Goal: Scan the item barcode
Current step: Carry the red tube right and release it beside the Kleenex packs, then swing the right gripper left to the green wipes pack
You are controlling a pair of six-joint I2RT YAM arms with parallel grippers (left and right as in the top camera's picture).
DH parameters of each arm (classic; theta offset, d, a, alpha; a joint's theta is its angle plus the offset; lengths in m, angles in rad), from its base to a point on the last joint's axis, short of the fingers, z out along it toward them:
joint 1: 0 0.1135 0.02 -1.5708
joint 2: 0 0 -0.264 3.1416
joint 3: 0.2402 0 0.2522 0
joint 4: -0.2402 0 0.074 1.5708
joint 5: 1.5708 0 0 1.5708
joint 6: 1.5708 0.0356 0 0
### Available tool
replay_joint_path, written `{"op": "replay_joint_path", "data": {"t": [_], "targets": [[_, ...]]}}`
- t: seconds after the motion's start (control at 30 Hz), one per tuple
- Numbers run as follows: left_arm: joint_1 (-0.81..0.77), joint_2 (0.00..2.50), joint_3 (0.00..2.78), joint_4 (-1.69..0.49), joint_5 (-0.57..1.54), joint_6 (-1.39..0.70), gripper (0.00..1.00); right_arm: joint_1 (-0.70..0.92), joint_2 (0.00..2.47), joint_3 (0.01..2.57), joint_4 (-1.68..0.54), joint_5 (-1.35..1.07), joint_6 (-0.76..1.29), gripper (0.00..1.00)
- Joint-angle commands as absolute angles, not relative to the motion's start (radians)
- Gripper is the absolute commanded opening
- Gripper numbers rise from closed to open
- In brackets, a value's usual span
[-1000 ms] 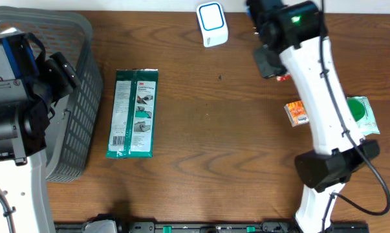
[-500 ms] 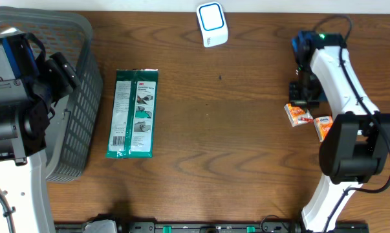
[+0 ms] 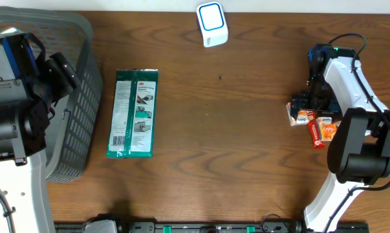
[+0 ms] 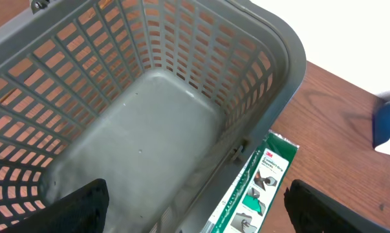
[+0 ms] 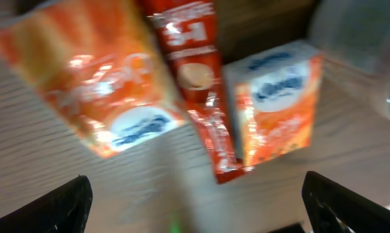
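Right gripper (image 5: 196,210) spread wide over red sachet (image 5: 201,97) between orange pouch (image 5: 97,77) and orange box (image 5: 279,97), middle right of overhead frame, left gripper (image 4: 204,207) spread wide above grey basket (image 4: 149,142) at left, green packet (image 3: 134,113) just beside it

Grey plastic basket (image 3: 78,110) with slotted walls and rounded rim, upright at the left end of the dark brown, wood-grain counter (image 3: 233,149); smooth grey floor inside.

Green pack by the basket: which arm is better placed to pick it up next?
Probably left. The left gripper hangs open over the basket beside the green pack; the right gripper, open, is across the table over the orange packets.
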State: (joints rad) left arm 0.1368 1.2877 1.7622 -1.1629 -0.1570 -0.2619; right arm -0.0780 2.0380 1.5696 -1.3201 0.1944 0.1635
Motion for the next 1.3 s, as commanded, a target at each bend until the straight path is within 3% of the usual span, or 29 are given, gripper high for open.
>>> {"op": "replay_joint_path", "data": {"t": [0.0,0.17,0.33,0.5,0.6,0.77,1.27], "targets": [[0.141,1.287,1.769,-1.163,-0.166,-0.263,0.88,-0.054,2.035,1.614,-1.319,0.054,0.122,0.99],[0.141,1.287,1.769,-1.163,-0.166,-0.263,0.88,0.004,2.035,1.663,-1.309,-0.197,0.099,0.98],[0.141,1.287,1.769,-1.163,-0.166,-0.263,0.88,0.141,2.035,1.662,-1.156,-0.484,0.137,0.86],[0.141,1.287,1.769,-1.163,-0.166,-0.263,0.88,0.341,2.037,1.655,-0.882,-0.471,0.295,0.89],[0.141,1.287,1.769,-1.163,-0.166,-0.263,0.88,0.466,2.049,1.653,-0.724,-0.418,0.375,0.97],[0.141,1.287,1.769,-1.163,-0.166,-0.263,0.88,0.648,2.115,1.653,-0.547,-0.339,0.513,0.98],[0.141,1.287,1.769,-1.163,-0.166,-0.263,0.88,0.887,2.313,1.653,-0.466,-0.332,0.672,0.92]]}}
